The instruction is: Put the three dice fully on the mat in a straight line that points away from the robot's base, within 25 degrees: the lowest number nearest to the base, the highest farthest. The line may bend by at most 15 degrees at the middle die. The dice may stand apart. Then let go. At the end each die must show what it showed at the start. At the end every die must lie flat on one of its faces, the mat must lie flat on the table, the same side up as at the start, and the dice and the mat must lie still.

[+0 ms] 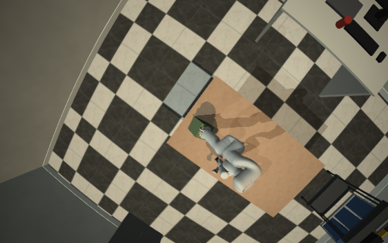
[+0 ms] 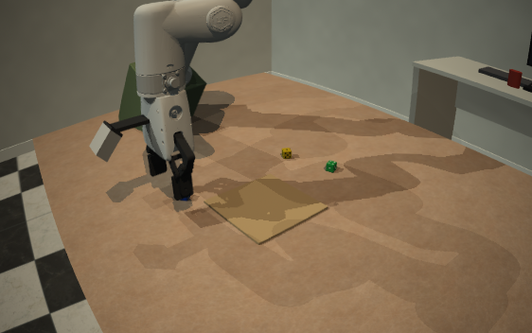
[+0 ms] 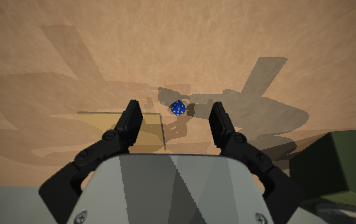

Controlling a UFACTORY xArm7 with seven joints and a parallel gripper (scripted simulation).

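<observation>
A blue die (image 3: 177, 107) lies on the table, left of the mat; in the exterior view only a sliver of the blue die (image 2: 184, 199) shows under the near finger. My gripper (image 3: 176, 109) (image 2: 169, 182) is open and empty, low over the table, with the blue die between the fingertips in the wrist view. The tan mat (image 2: 284, 213) (image 3: 152, 135) lies flat with nothing on it. A yellow die (image 2: 287, 152) and a green die (image 2: 331, 166) lie on the table beyond the mat, apart from each other.
The dark green base block (image 2: 127, 106) (image 3: 325, 165) (image 1: 194, 127) stands behind the arm. A grey side table (image 2: 440, 80) with a red object (image 2: 514, 78) stands far right. The checkered floor (image 2: 28, 265) starts at the table's left edge.
</observation>
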